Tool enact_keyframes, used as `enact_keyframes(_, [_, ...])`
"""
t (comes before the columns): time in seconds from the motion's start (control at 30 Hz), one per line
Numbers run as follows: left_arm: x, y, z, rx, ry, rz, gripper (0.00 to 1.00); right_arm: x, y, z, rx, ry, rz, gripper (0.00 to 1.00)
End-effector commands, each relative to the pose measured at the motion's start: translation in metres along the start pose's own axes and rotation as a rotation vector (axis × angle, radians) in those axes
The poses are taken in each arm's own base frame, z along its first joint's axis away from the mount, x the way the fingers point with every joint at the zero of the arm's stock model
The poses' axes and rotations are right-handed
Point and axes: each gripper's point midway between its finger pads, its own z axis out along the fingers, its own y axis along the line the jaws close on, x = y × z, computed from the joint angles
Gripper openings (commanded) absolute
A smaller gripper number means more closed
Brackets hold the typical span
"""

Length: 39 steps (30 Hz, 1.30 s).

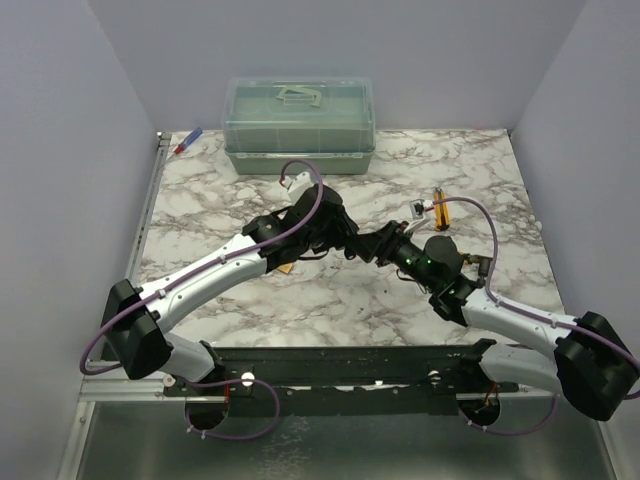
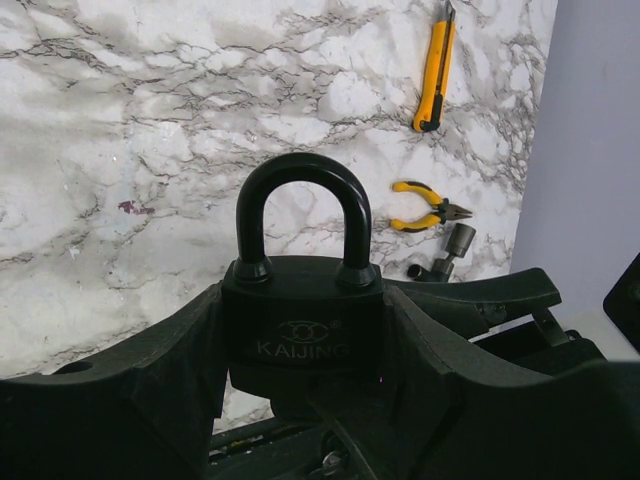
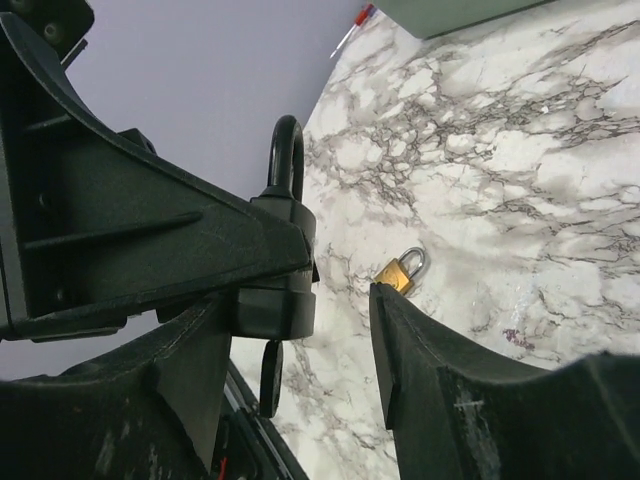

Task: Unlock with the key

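Observation:
My left gripper is shut on the black padlock and holds it on its side above the table, shackle closed and towards the back. The padlock also shows in the right wrist view. The key sticks out from the bottom of the padlock's body; only its rounded black head shows. My right gripper is open, with the key's head between its fingers and touching neither. In the top view the two grippers meet at mid-table, left gripper and right gripper, and the key's black head shows just in front of them.
A small brass padlock lies on the marble table below the grippers. A yellow utility knife, yellow pliers and a metal socket lie at the right. A green lidded box and a pen are at the back.

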Motion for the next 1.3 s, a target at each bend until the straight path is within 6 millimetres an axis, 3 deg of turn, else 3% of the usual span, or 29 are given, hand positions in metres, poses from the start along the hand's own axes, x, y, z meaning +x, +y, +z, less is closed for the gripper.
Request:
enact_keyframes(0.0, [-0.013, -0.037, -0.016, 0.119, -0.015, -0.057, 0.00, -0.024, -0.002, 0.012, 0.044, -0.115, 0.005, 0.54])
enact_keyframes(0.2, [-0.014, -0.032, -0.011, 0.103, -0.029, -0.072, 0.00, -0.026, -0.002, 0.022, 0.056, -0.125, 0.003, 0.48])
enact_keyframes(0.53, [-0.013, -0.034, -0.011, 0.118, -0.029, -0.082, 0.03, -0.022, -0.010, 0.020, 0.090, -0.133, 0.007, 0.09])
enact_keyframes(0.57, [-0.013, -0.034, -0.012, 0.125, -0.031, -0.068, 0.17, -0.023, -0.009, 0.019, 0.087, -0.134, 0.009, 0.03])
enact_keyframes(0.67, [-0.015, -0.031, -0.015, 0.132, -0.046, -0.034, 0.82, -0.026, -0.005, 0.015, 0.074, -0.149, 0.021, 0.00])
enact_keyframes(0.7, [-0.016, -0.027, -0.017, 0.128, -0.056, -0.020, 0.95, -0.028, -0.002, 0.014, 0.068, -0.153, 0.027, 0.00])
enact_keyframes(0.73, [-0.017, -0.023, -0.019, 0.126, -0.067, -0.008, 0.98, -0.031, 0.002, 0.013, 0.063, -0.152, 0.031, 0.00])
enact_keyframes(0.87, [-0.027, -0.017, -0.036, 0.168, -0.126, 0.041, 0.99, -0.040, 0.017, 0.006, 0.019, -0.173, 0.078, 0.00])
enact_keyframes(0.97, [-0.041, -0.023, -0.065, 0.260, -0.187, 0.072, 0.99, -0.046, 0.029, -0.003, -0.021, -0.189, 0.115, 0.00])
enact_keyframes(1.13, [-0.043, -0.029, -0.108, 0.505, -0.270, 0.157, 0.97, -0.062, 0.066, -0.021, -0.155, -0.203, 0.186, 0.00])
enact_keyframes(1.27, [-0.040, -0.044, -0.147, 0.730, -0.293, 0.175, 0.95, -0.062, 0.096, -0.035, -0.283, -0.157, 0.246, 0.00])
